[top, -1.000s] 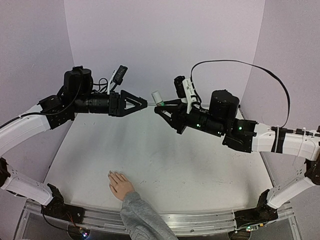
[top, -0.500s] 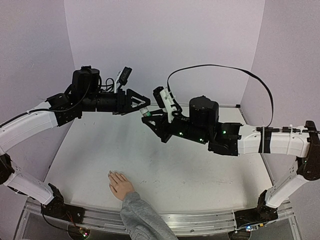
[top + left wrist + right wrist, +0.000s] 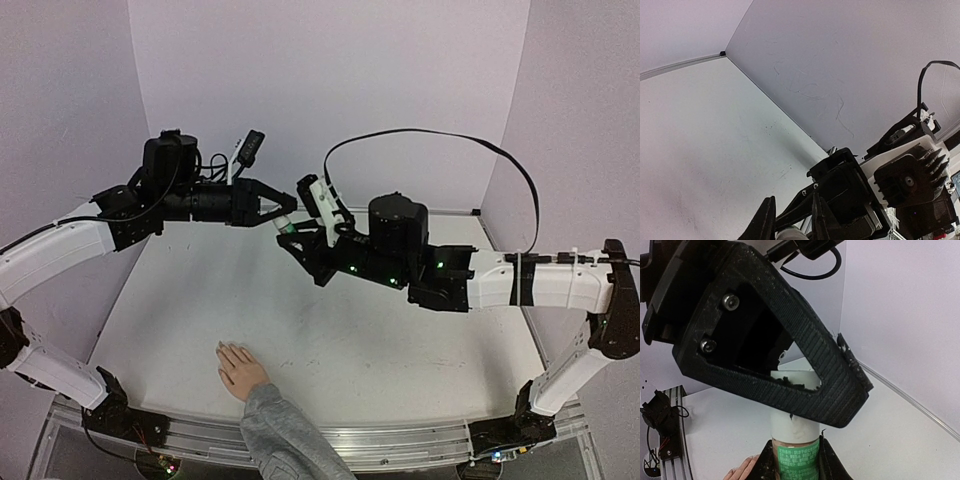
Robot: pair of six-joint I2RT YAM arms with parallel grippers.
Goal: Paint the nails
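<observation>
A small bottle (image 3: 796, 462) with a green label and a white cap (image 3: 794, 429) is held above the table, my right gripper (image 3: 796, 466) shut on its body. My left gripper (image 3: 287, 214) comes in from the left and is shut on the cap (image 3: 790, 234), one ribbed finger (image 3: 805, 380) crossing its top. The two grippers meet at the bottle (image 3: 288, 228), high over the table's back half. The flesh-coloured hand (image 3: 241, 369) in a grey knit sleeve (image 3: 285, 437) lies flat near the front edge; its nails (image 3: 223, 348) are too small to make out.
The white table (image 3: 400, 350) is walled in by pale lilac panels at the back and sides. A black cable (image 3: 430, 135) arcs above the right arm. A metal rail (image 3: 400, 440) runs along the near edge between the arm bases.
The right arm has carried the bottle to the left and slightly down. My left gripper has stayed about where it was, and the bottle's cap is now between its fingers.
</observation>
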